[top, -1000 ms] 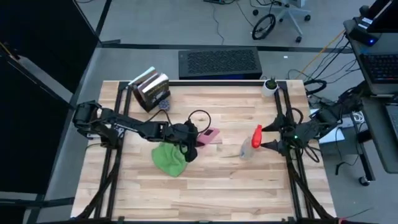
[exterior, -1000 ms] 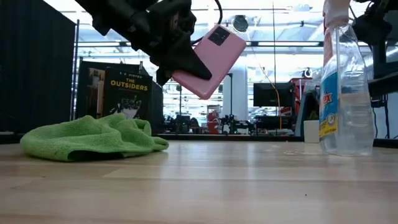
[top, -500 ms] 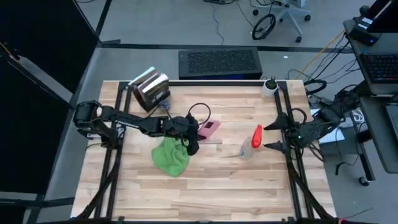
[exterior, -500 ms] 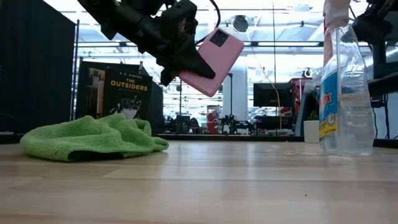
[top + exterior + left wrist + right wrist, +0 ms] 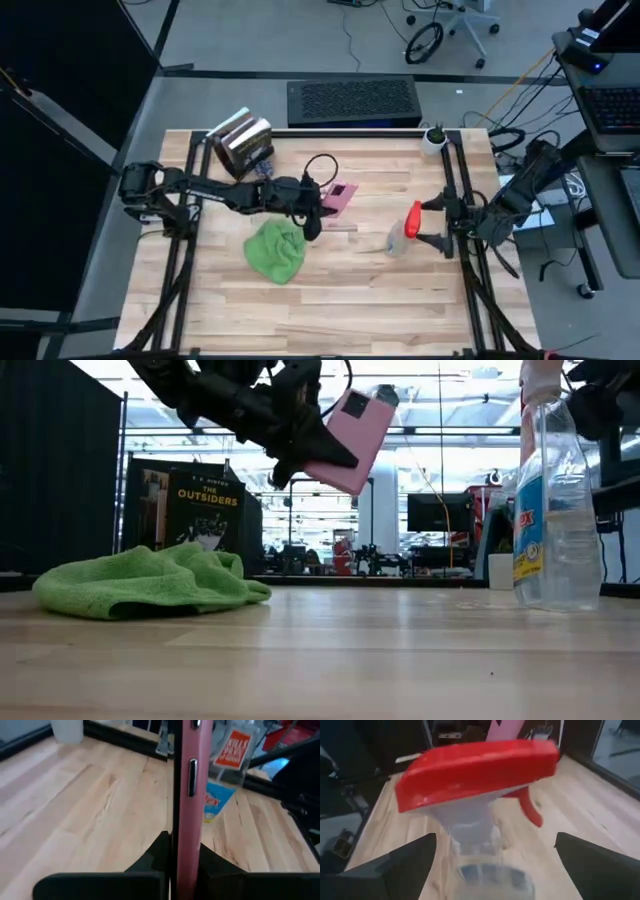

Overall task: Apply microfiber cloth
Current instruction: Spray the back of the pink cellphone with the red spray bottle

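My left gripper is clenched on the pink phone, which stands edge-on between the fingers in the left wrist view. Over the last second I have carried the phone higher and tipped it more steeply; in the low view it now sits well above the table, where it hung lower a moment ago. Seen from above, the gripper has also drawn off the microfiber cloth and now sits just beyond the cloth's far edge.

The cloth itself has not moved: it lies crumpled on the wood, near the phone but clear of it, nothing touching it.

My right gripper is spread wide, one finger on either side of the spray bottle without pinching it. That arm has moved in a little closer to the bottle, which stands upright well to the right of the cloth.

My reading: the phone is held up ready for wiping, but the cloth has yet to be picked up, so the wiping has not started.
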Controlling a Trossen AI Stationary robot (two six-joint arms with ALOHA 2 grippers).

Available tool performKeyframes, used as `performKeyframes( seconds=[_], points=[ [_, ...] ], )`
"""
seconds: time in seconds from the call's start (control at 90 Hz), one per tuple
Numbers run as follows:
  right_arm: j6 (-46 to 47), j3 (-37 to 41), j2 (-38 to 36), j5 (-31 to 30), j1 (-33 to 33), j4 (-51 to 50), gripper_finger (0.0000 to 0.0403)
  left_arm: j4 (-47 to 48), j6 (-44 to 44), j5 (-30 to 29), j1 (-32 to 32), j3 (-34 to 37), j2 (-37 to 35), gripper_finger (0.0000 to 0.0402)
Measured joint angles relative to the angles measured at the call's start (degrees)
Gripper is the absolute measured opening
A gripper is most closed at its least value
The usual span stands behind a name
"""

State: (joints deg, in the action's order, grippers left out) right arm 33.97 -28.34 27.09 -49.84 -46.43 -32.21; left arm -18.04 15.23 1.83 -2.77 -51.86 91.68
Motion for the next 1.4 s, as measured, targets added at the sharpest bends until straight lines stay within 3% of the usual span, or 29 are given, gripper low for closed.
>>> performKeyframes(
  seconds=[0.189,0.433,0.956,1.4],
  points=[
    [-5.0,0.7,0.0,-7.0,-0.2,2.7,0.0393,-1.4,-4.3,0.0,-1.6,-2.0,0.9,0.0011],
    [-10.5,0.7,1.2,-7.3,-0.2,8.0,0.0393,-1.1,-8.1,0.0,-2.8,-10.4,7.4,0.0011],
    [-10.8,0.7,6.5,-8.8,-0.1,12.8,0.0393,-1.2,-13.1,2.1,-3.5,-33.0,25.8,0.0011],
    [-10.8,0.7,7.5,-8.7,0.0,14.2,0.0393,-1.5,-17.7,8.1,-5.6,-44.5,34.3,0.0011]
  ],
)
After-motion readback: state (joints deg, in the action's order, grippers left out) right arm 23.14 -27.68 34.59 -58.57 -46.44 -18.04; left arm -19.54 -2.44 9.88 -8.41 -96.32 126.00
